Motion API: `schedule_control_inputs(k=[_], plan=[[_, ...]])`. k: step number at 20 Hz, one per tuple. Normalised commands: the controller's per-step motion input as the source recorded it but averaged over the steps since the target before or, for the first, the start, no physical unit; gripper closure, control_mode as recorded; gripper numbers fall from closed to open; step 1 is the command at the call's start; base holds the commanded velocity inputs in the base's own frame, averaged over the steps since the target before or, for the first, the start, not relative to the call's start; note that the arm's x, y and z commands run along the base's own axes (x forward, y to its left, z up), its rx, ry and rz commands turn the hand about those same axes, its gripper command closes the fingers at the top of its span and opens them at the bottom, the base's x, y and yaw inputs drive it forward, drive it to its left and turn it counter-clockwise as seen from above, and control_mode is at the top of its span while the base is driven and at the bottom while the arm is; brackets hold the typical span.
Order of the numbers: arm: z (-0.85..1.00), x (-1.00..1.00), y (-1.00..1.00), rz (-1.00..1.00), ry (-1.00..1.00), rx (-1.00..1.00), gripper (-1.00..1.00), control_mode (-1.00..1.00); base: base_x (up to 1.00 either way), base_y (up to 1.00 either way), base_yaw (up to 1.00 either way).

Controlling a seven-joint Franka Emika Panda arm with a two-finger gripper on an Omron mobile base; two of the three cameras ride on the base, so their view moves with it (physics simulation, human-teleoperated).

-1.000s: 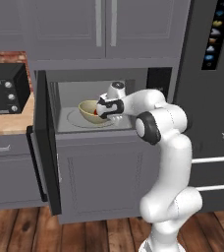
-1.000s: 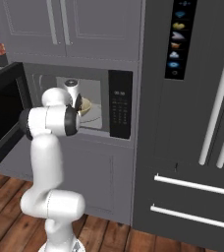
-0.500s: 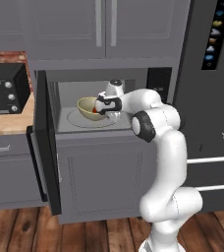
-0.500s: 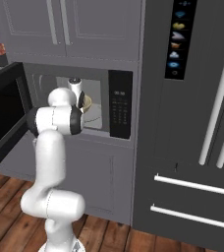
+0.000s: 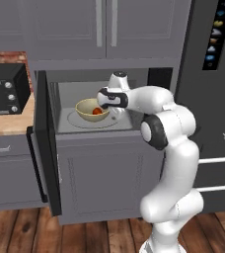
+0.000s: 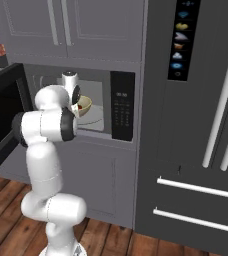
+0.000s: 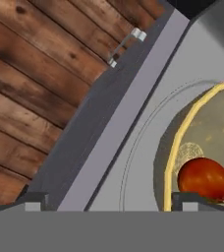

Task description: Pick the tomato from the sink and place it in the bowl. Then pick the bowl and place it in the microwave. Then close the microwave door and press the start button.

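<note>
In the left base view, a black toaster oven [image 5: 3, 89] sits at the far left on the wooden counter [image 5: 6, 123]. Next comes the microwave door [image 5: 46, 148], swung fully open toward the camera and standing edge-on. Right of it is the open microwave [image 5: 104, 104], with the bowl [image 5: 91, 109] resting on the turntable [image 5: 87, 121] and the tomato [image 5: 97, 111] lying inside the bowl.

The gripper [image 5: 106, 101] reaches into the cavity at the bowl's right rim. In the hand view the bowl rim [image 7: 180, 135] runs up from beside one dark fingertip [image 7: 185, 200], and the tomato [image 7: 205, 178] lies just inside it, so the fingers look spread wide across the rim, one inside the bowl and one outside. They have let go of the rim.

Judging from this, the bowl is already in place, and the coming move is to draw the hand back out. The bowl lies to the left of the gripper, so the exit path is toward the robot, clear of the rim. Then the door, well apart to the left, must be swung shut.

In the right base view the keypad [image 6: 121, 105] stands right of the cavity, and the fridge [image 6: 196, 125] further right.
</note>
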Motion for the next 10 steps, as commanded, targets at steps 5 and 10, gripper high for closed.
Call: schedule_control_inputs(k=[5, 10], plan=[[0.51, -1.0, 0.0, 0.0, 0.03, 0.07, -1.0, -1.0, 0.0, 0.0, 0.0], [0.7, -1.0, 0.0, 0.0, 0.01, 0.06, -1.0, -1.0, 0.0, 0.0, 0.0]])
